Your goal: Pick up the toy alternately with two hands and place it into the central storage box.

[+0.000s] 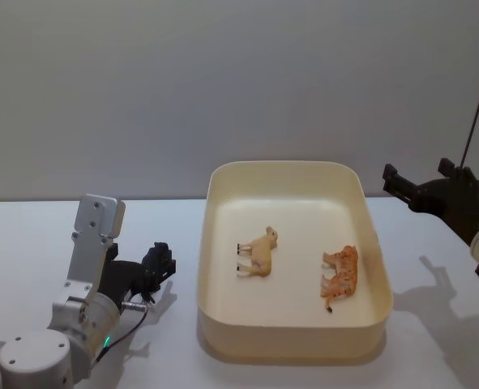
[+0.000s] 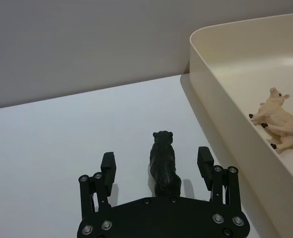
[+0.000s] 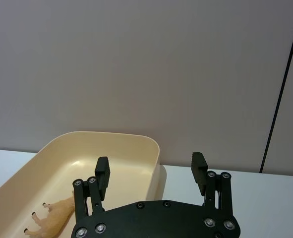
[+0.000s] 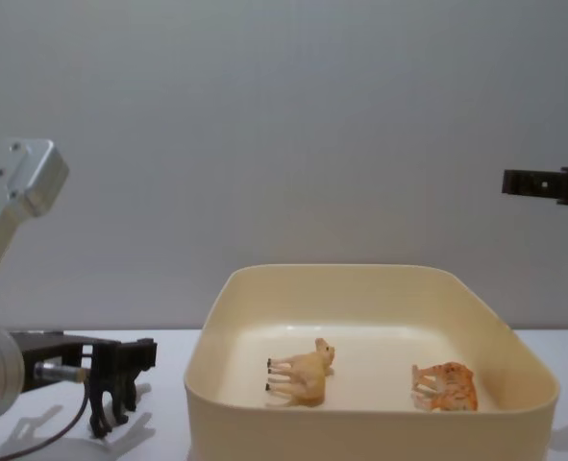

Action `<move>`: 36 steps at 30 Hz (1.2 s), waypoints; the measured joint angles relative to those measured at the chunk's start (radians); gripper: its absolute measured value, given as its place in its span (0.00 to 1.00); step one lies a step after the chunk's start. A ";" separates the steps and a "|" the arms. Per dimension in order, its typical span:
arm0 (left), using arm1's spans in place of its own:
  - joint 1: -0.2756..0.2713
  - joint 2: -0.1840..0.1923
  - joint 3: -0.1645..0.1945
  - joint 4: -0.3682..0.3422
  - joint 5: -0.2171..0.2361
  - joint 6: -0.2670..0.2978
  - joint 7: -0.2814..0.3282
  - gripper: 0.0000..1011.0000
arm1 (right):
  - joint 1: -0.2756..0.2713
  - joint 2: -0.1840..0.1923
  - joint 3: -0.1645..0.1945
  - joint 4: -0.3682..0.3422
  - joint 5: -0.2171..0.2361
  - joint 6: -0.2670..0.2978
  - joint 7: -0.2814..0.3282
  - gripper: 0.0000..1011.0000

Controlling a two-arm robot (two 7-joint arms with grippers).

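Two toys are already lying in the cream storage box [image 1: 294,267] that fills the middle of the head view: a pale tan animal [image 1: 258,252] left of centre and an orange striped one [image 1: 341,277] to its right, well apart from each other.

So what's left is the little black animal figure [image 2: 163,162], standing on the white table [image 1: 28,243] just outside the box's left wall, in the lower left of the head view. The left gripper [image 2: 157,163] is right on it. In the left wrist view the figure sits between the two prongs, its long axis pointing straight out along the gripper's reach, head away from the palm. Jaws are spread with a gap on both sides, not pinching yet. Looks to me like a straight squeeze across the body would get it.

The left arm is low and nearly level with the table in the chest view, reaching in from the lower left.

The right gripper [image 1: 429,188] hangs high at the upper right of the head view, beyond the box's right rim, prongs spread wide and holding nothing.
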State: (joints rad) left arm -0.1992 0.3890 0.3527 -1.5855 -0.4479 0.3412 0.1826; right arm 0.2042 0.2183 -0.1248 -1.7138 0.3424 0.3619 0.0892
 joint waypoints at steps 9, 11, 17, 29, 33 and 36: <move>-0.015 -0.019 -0.003 0.046 -0.010 0.009 -0.005 0.99 | 0.000 0.000 0.000 0.000 0.000 0.000 0.000 0.99; -0.019 -0.024 -0.004 0.060 -0.016 0.009 -0.005 0.99 | 0.000 0.000 0.000 0.000 0.000 0.000 0.000 0.99; -0.034 -0.041 -0.006 0.101 -0.032 0.001 -0.015 0.99 | 0.000 0.000 0.000 0.000 0.000 0.000 0.000 0.99; -0.052 -0.060 -0.008 0.147 -0.049 -0.011 -0.030 0.76 | 0.000 0.000 0.000 0.000 0.000 0.000 0.000 0.99; -0.055 -0.062 -0.008 0.155 -0.052 -0.013 -0.032 0.65 | 0.000 0.000 0.000 0.000 0.000 0.000 0.000 0.99; -0.056 -0.064 -0.009 0.159 -0.053 -0.014 -0.034 0.53 | 0.000 0.000 0.000 0.000 0.000 0.000 0.000 0.99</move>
State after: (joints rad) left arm -0.2554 0.3249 0.3440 -1.4264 -0.5010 0.3268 0.1486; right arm 0.2042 0.2183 -0.1248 -1.7137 0.3422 0.3619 0.0893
